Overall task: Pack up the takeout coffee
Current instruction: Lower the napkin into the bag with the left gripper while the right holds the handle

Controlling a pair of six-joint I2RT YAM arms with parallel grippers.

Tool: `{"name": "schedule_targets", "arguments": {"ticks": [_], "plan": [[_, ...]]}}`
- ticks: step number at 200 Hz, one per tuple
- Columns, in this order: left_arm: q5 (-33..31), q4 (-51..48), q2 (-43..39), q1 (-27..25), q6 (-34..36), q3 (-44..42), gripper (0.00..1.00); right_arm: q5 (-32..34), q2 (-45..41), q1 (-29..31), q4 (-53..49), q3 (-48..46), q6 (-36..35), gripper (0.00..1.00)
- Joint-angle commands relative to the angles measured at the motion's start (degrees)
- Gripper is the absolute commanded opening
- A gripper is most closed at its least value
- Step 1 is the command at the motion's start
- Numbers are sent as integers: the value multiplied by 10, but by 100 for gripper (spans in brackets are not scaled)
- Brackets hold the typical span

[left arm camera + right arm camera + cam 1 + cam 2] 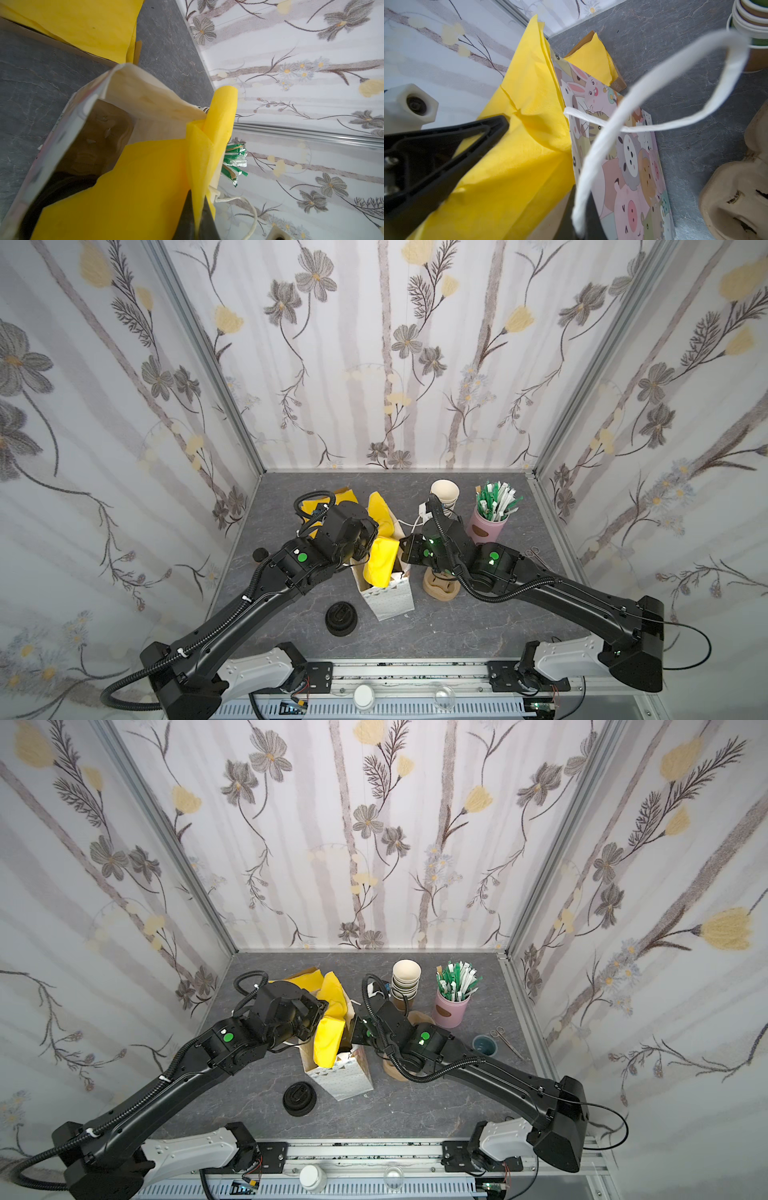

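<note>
A tall paper gift bag printed with pastel cartoon animals stands open in the middle of a grey stone-patterned surface. A large sheet of bright yellow tissue paper spills out of the bag's mouth.

The left jaws are pinched narrowly on a fold of that tissue just above the bag's rim. The right jaws, on the bag's opposite side, appear closed on its white twisted-paper handle.

The takeout coffee, a small paper cup with a black plastic lid, seems to be the dark rounded shape at the bottom of the bag. It is half covered by tissue and its body is hidden, so this is not certain.

Several things could go wrong from here:
- **Tearing:** The tissue is thin and already shows a ragged edge inside the bag, so a hard tug or push could tear it.
- **Tipping the cup:** Pushing the tissue down could press on the cup and tip it, because the cup is mostly out of sight.
- **Toppling the bag:** The bag looks light and is steadied only by its handle. Opposing pulls could rip the handle loose. They could also topple the bag toward the low stack of black plastic lids on its near side or the moulded brown pulp cup carrier beside it.
</note>
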Motion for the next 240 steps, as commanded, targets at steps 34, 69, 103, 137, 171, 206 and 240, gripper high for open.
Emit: {"name": "schedule_targets", "arguments": {"ticks": [34,69,103,137,171,206,240], "plan": [[26,-57,52,11,53,26,0,3,0,1,45,1,-4,0],[2,-79,65,15,87,33,0,6,-2,1,45,3,-7,0],[-52,-108,68,16,150,50,0,13,-6,1,42,1,-7,0],[-100,-131,99,16,223,85,0,8,-1,4,48,1,-6,0],[-117,-148,125,15,283,96,0,8,5,9,49,4,-2,0],[-73,-152,158,15,346,116,0,5,11,11,54,7,1,0],[-39,-150,196,15,353,127,3,8,13,11,53,10,0,0]]}}
